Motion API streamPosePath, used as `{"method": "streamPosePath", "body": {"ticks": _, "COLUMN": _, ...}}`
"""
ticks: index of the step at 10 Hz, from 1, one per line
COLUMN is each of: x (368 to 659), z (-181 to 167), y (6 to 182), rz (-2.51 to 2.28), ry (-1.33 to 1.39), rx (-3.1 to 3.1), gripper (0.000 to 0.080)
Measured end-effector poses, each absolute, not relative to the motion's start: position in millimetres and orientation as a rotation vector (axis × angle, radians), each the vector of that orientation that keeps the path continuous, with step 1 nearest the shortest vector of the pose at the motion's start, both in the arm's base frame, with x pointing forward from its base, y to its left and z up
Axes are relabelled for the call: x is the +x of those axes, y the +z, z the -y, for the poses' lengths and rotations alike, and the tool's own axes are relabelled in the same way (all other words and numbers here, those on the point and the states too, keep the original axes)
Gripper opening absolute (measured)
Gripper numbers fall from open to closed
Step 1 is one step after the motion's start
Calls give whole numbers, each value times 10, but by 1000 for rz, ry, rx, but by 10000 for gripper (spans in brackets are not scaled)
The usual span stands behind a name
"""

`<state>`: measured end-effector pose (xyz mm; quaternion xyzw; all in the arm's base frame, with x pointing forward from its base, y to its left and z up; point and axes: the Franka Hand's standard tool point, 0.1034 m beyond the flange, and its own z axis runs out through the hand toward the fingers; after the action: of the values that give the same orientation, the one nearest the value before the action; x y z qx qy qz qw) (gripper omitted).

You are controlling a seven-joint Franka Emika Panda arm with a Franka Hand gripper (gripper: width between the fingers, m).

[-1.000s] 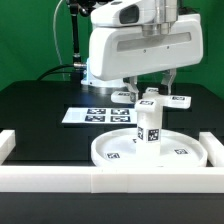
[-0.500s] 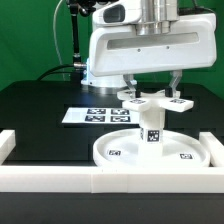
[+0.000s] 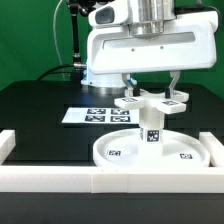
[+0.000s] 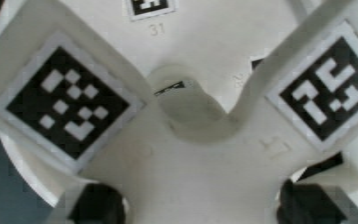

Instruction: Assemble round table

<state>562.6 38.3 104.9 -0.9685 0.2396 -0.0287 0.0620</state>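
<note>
Rimmed disc (image 3: pixel 150 150): on the table, against the border bar. Leg (image 3: pixel 152 131): upright at disc centre, apparently seated. Cross-shaped foot piece (image 3: pixel 152 100): atop the leg, clamped by the gripper (image 3: pixel 152 88); seemingly being fastened, the last step.

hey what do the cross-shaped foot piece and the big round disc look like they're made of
Cross-shaped foot piece: seemingly white matte plastic, uniform colour with thick moulded-looking arms. Large rimmed disc: apparently the same white plastic, smooth with a raised rim. Their black-and-white tags could be stickers or print.
</note>
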Motion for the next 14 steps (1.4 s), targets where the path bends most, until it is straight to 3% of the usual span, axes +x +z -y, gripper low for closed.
{"method": "streamPosePath", "body": {"ticks": 4, "x": 5629, "z": -377, "y": 1047, "rz": -1266, "ry": -78, "rx": -2701, "gripper": 428}}
{"method": "streamPosePath", "body": {"ticks": 14, "x": 5619, "z": -382, "y": 1051, "rz": -2041, "ry": -68, "rx": -2065, "gripper": 428}}
